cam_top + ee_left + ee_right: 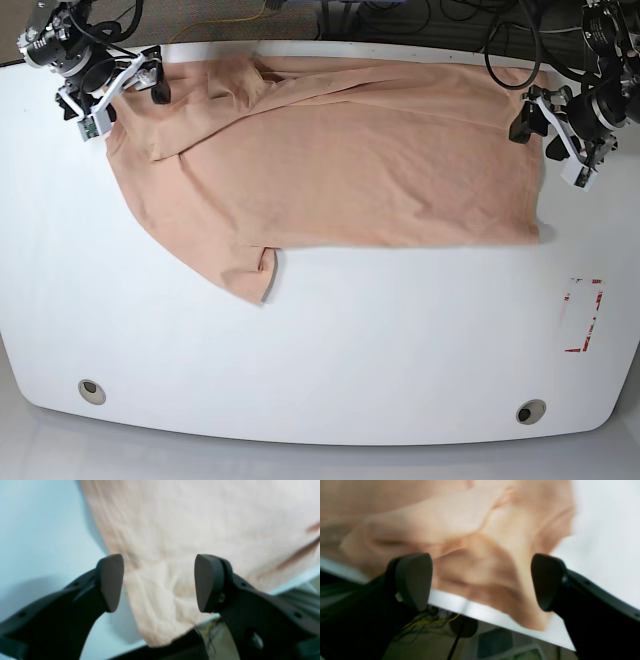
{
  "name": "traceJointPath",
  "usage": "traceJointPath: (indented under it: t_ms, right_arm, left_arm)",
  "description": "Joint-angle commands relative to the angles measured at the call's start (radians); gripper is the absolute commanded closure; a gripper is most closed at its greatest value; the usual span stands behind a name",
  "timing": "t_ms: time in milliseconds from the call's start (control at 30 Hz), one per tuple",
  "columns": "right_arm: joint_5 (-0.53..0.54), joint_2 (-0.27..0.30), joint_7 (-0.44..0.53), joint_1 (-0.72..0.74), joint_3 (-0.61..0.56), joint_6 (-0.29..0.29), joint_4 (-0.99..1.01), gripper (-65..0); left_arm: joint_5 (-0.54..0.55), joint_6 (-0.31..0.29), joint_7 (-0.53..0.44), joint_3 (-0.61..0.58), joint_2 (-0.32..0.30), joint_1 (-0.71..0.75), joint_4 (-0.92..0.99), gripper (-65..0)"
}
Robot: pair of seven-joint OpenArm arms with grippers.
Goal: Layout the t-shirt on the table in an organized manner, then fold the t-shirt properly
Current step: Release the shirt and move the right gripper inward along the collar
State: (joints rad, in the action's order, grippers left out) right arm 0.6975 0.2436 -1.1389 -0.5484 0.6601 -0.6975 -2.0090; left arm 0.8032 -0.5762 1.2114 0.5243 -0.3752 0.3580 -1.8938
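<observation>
the white desk (320, 340) carries the peach t-shirt (340, 170), which we see spread across its far half, one sleeve pointing toward the near edge. the left pincer (159, 582) stands wide over a shirt corner at the desk edge, holding nothing. the right pincer (481, 581) likewise gapes empty above rumpled cloth.

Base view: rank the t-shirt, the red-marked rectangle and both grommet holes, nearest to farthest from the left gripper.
From the left gripper:
1. t-shirt, right beside it
2. grommet hole, front edge, same side
3. red-marked rectangle, opposite side, nearer the front
4. other grommet hole, opposite front corner
</observation>
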Motion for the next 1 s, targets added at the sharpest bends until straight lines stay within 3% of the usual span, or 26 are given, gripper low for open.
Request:
traceJointPath:
  t_ms: [0, 467, 733, 800, 967]
  right_arm:
    - [0.035, 0.010, -0.002, 0.000, -0.004, -0.001, -0.016, -59.1]
    - [0.041, -0.071, -0.014, -0.003, -0.196, -0.001, 0.004, -59.1]
    - [0.034, -0.117, -0.014, 0.017, -0.213, -0.001, 0.006, -58.8]
    - [0.034, -0.119, -0.014, 0.017, -0.213, -0.001, 0.006, -57.2]
    - [0.034, -0.122, -0.014, 0.021, -0.245, -0.001, 0.006, -40.4]
  left_arm:
    - [0.017, 0.000, -0.014, 0.012, -0.018, -0.010, -0.016, -40.3]
    - [0.014, 0.000, -0.014, 0.009, -0.055, -0.023, -0.010, -40.3]
    - [0.014, 0.002, -0.014, 0.009, -0.057, -0.050, -0.008, -40.3]
    - [0.012, 0.002, -0.014, 0.009, -0.058, -0.052, -0.008, -40.3]
    - [0.012, 0.002, -0.014, 0.009, -0.058, -0.055, -0.008, -40.3]
